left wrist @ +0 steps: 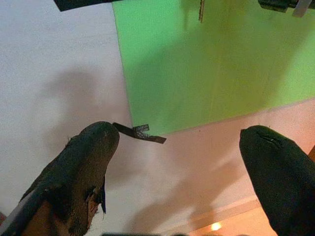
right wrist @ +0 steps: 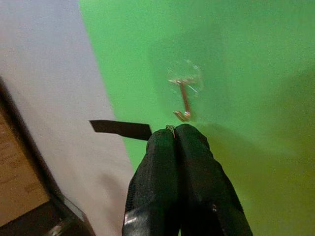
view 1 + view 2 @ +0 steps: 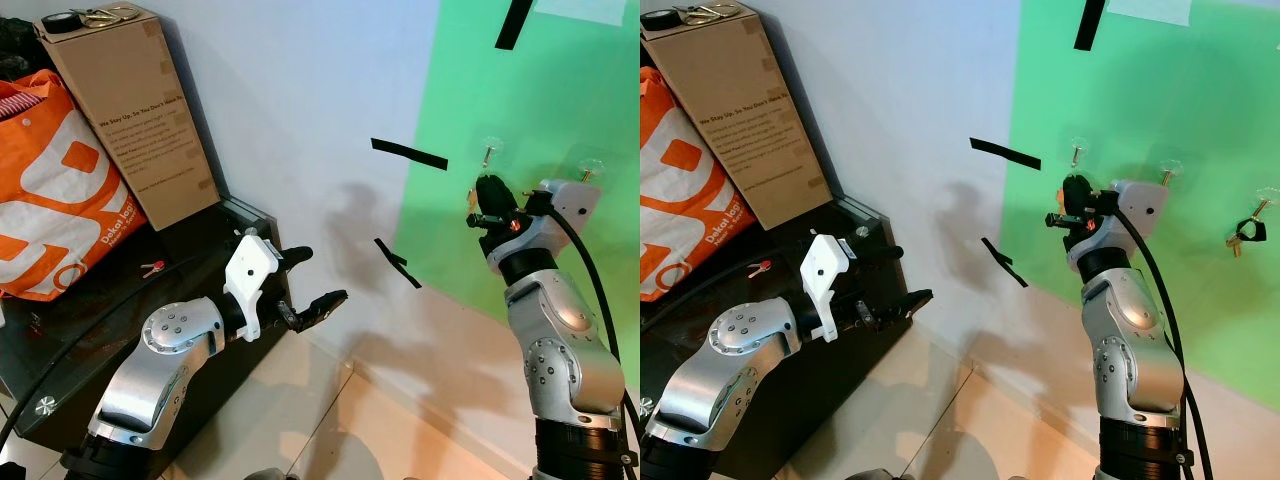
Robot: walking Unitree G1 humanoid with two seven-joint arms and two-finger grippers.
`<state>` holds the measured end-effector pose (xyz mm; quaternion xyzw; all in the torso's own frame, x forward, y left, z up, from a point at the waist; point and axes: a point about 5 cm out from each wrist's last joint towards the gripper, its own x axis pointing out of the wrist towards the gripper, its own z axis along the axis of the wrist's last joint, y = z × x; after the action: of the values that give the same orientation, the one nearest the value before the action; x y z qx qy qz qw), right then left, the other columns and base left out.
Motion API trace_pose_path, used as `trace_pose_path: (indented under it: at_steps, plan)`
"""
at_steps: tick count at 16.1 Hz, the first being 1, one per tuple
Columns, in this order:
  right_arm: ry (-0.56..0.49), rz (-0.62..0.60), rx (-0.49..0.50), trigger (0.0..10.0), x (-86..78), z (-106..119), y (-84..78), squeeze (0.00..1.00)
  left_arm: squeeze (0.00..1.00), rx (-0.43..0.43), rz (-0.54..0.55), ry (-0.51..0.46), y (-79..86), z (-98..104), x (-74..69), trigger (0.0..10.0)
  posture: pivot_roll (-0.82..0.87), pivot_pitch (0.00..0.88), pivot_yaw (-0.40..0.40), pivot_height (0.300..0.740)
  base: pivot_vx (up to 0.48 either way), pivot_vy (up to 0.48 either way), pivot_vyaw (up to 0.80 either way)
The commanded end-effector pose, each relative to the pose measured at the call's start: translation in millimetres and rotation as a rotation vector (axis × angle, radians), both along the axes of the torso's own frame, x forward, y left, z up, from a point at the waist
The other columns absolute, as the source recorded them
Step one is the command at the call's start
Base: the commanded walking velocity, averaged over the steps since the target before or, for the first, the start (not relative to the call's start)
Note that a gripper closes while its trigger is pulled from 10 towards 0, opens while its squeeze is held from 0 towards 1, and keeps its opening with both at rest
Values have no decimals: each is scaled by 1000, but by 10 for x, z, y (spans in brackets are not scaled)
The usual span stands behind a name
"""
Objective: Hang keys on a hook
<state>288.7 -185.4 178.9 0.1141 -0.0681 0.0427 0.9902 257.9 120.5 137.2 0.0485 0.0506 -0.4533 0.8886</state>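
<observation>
My right gripper (image 3: 488,192) is raised against the green wall panel (image 3: 540,90), just below a small clear-based metal hook (image 2: 183,98). Its fingers (image 2: 197,167) are pressed shut, and a tiny bit of metal ring (image 2: 170,128) peeks out at their tips; a small gold-coloured key (image 3: 1056,218) hangs beside them. Two more hooks (image 3: 1165,172) follow to the right, and the far one holds a black-and-gold key bunch (image 3: 1243,232). My left gripper (image 3: 320,278) is held low by the white wall, open, with nothing between its fingers. A red-tagged key (image 3: 152,267) lies on the dark table.
At the left a dark glass table (image 3: 100,330) carries a tall cardboard box (image 3: 130,110) and an orange bag (image 3: 50,200). Black tape strips (image 3: 408,153) are stuck on the wall. Tiled floor (image 3: 340,420) runs below the wall.
</observation>
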Motion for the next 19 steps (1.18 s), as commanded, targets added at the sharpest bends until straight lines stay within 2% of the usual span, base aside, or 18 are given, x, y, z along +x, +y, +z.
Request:
trace_pose_path:
  at_steps: [1,12,19]
  plan:
    - [-34,31,-4,10000,-8,84,46,0,0,6,-7,-18,4,53,-3,10000,-39,0,74,740,0,0,0]
    - [-74,9,18,10000,133,199,91,0,0,2,-19,-23,-8,74,3,10000,-35,0,76,740,0,0,0]
    - [-55,-106,10,10000,169,175,-65,0,0,-5,-37,-21,-14,87,-11,10000,-41,0,85,740,0,0,0]
